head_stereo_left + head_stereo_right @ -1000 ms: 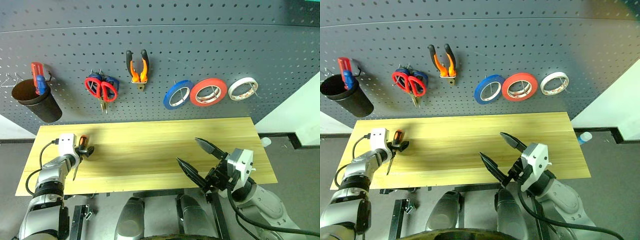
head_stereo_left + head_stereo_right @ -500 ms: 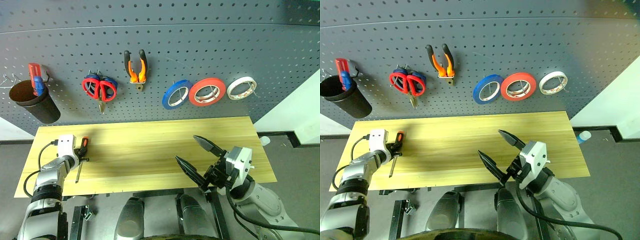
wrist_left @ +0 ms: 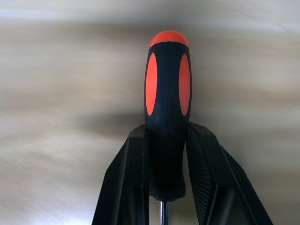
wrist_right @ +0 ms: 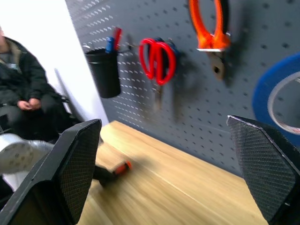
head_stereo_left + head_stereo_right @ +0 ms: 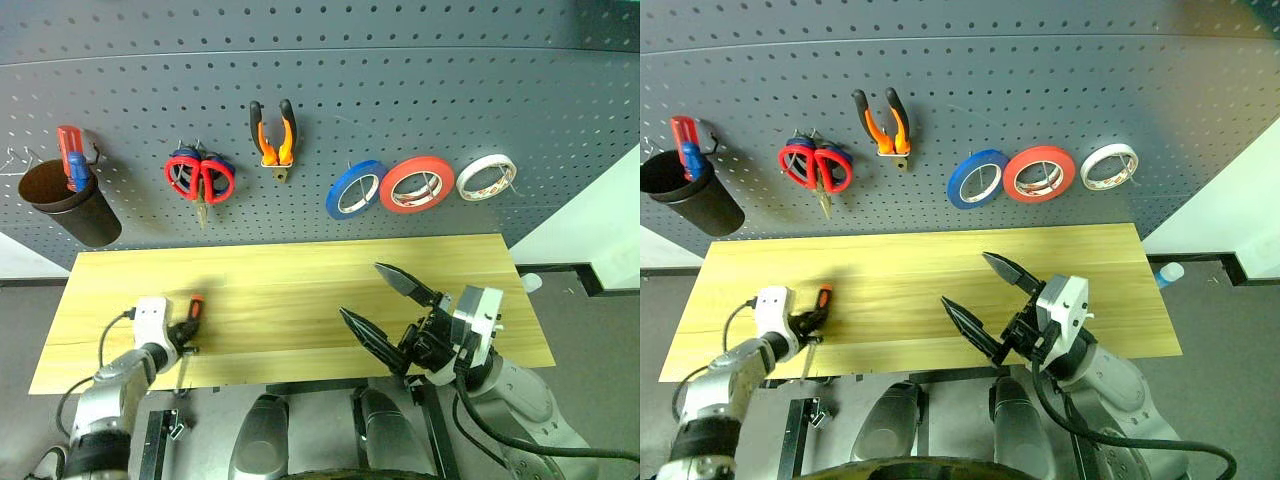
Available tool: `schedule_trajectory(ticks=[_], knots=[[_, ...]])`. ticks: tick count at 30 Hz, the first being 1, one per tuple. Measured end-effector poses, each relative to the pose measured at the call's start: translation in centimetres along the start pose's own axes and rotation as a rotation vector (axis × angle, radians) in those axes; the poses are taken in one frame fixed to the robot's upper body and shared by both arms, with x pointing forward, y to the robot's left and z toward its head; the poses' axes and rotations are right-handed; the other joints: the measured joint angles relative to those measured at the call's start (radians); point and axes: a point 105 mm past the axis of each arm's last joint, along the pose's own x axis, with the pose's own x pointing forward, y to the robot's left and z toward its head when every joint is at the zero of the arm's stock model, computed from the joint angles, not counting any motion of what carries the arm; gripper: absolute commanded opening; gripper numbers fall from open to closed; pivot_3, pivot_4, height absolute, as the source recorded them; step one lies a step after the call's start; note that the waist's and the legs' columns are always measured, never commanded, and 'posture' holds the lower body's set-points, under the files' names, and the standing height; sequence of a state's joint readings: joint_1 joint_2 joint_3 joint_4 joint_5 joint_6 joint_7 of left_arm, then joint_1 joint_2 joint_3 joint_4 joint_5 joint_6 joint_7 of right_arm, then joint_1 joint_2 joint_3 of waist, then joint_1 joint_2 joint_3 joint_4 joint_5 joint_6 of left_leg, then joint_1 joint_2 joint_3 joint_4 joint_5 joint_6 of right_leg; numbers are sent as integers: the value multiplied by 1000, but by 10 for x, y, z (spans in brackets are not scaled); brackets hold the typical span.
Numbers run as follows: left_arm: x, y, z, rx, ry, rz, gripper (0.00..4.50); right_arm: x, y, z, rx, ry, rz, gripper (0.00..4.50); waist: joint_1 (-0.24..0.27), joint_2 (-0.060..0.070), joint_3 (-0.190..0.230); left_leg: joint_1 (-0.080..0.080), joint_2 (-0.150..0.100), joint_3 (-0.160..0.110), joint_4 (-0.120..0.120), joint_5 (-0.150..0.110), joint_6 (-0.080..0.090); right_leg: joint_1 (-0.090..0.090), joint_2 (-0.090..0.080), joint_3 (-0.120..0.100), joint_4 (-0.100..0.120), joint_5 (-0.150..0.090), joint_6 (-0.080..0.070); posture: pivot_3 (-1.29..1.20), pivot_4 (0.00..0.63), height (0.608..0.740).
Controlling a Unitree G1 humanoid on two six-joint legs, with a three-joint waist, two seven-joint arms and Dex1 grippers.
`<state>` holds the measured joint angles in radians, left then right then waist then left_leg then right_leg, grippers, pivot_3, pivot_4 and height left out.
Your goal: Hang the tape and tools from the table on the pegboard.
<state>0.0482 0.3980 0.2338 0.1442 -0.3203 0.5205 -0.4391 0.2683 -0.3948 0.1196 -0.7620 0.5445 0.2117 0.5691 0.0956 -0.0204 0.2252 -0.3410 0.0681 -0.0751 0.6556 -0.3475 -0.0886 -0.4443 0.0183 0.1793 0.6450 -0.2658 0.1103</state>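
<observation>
My left gripper point(image 5: 187, 331) is shut on a screwdriver point(image 5: 195, 305) with an orange-and-black handle, over the near left part of the table point(image 5: 300, 285). The left wrist view shows the screwdriver's handle point(image 3: 167, 93) clamped between both fingers point(image 3: 136, 164). My right gripper point(image 5: 362, 292) hangs open and empty above the table's front middle. On the pegboard point(image 5: 420, 90) hang the red tape point(image 5: 417, 183), the orange-handled pliers point(image 5: 273, 135) and the red-handled scissors point(image 5: 200, 180).
A blue roll point(image 5: 355, 188) and a white roll point(image 5: 486, 176) flank the red tape. A black cup point(image 5: 68, 203) with screwdrivers hangs at the pegboard's left. A seated person point(image 4: 21, 93) is beyond the table's left end.
My left gripper closed on the screwdriver, then carried it to the right and toward the table's front edge. The right gripper stayed open and shifted only slightly.
</observation>
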Motion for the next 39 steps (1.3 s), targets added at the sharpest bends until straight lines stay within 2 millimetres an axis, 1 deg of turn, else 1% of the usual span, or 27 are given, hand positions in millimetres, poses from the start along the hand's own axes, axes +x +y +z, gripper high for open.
schedule_trajectory(ticks=[2,3,4,8,12,15,17,19,22,24,27,29,32,34,37,39], knots=[[-2,-19,0,10,-13,-62,775,3,1,3,-7,-12,17,4500,3,-1,0,0,0,0,0,0,0,0,0,0,0,0,0,288,183,727],[-2,-25,3,24,-24,-86,775,5,2,3,-7,-17,25,4500,3,-1,0,0,0,0,0,0,0,0,0,0,0,0,0,292,178,727],[-4,-31,9,45,-44,-107,775,5,3,3,-7,-17,28,4500,3,-1,0,0,0,0,0,0,0,0,0,0,0,0,0,292,178,727],[-8,-66,39,137,-197,-246,775,8,4,3,-11,-21,34,4500,2,-1,-1,0,-1,0,0,0,0,0,0,0,-1,0,0,297,160,727],[-14,-87,64,188,-338,-347,775,9,-1,-3,-17,-15,17,4500,2,-2,-2,0,0,0,0,0,0,0,0,0,0,0,0,304,143,727],[-25,-102,92,209,-467,-416,775,8,-6,-7,-27,-11,5,4500,5,-2,-2,-1,-1,0,1,0,0,0,0,0,0,1,0,314,130,727],[-33,-107,103,227,-519,-444,775,9,-8,-9,-30,-12,-1,4500,4,-3,-5,-1,-1,0,2,0,0,1,0,0,0,1,0,319,123,727],[-41,-108,111,249,-554,-461,775,10,-10,-9,-42,-19,-4,4500,3,-4,-6,0,-1,0,2,0,0,1,0,0,0,1,0,322,121,727],[-54,-102,124,282,-595,-462,775,13,-14,-10,-49,-31,-5,4500,6,-5,-7,0,-1,0,2,0,0,1,0,0,1,1,0,334,118,727],[-64,-97,137,300,-625,-469,775,13,-17,-14,-53,-27,-10,4500,11,-6,-8,0,-1,0,3,0,0,1,0,0,1,1,0,341,117,727],[-81,-97,161,319,-681,-509,775,13,-21,-18,-62,-21,-9,4500,24,-6,-8,-1,-1,0,6,0,1,2,0,0,1,1,-1,342,114,727],[-90,-96,173,313,-706,-533,775,14,-22,-18,-69,-24,-8,4500,28,-6,-9,-1,-1,0,6,0,1,2,0,0,1,2,-1,344,112,727],[-99,-87,179,299,-699,-541,775,15,-23,-18,-79,-32,-11,4500,28,-7,-11,-1,-1,0,6,0,1,2,0,0,1,2,-1,347,111,727],[-103,-76,180,296,-692,-522,775,14,-25,-20,-79,-25,-16,4500,27,-7,-12,0,-1,0,6,0,1,2,0,0,2,2,-1,350,109,727],[-100,-59,177,261,-679,-474,775,13,-26,-21,-81,-24,-20,4500,30,-7,-13,0,-1,0,6,0,1,2,0,-1,2,2,-2,358,105,727],[-99,-53,185,250,-707,-449,775,13,-28,-22,-83,-23,-22,4500,37,-10,-14,0,-1,0,7,0,1,2,0,-1,2,3,-2,360,104,727]])
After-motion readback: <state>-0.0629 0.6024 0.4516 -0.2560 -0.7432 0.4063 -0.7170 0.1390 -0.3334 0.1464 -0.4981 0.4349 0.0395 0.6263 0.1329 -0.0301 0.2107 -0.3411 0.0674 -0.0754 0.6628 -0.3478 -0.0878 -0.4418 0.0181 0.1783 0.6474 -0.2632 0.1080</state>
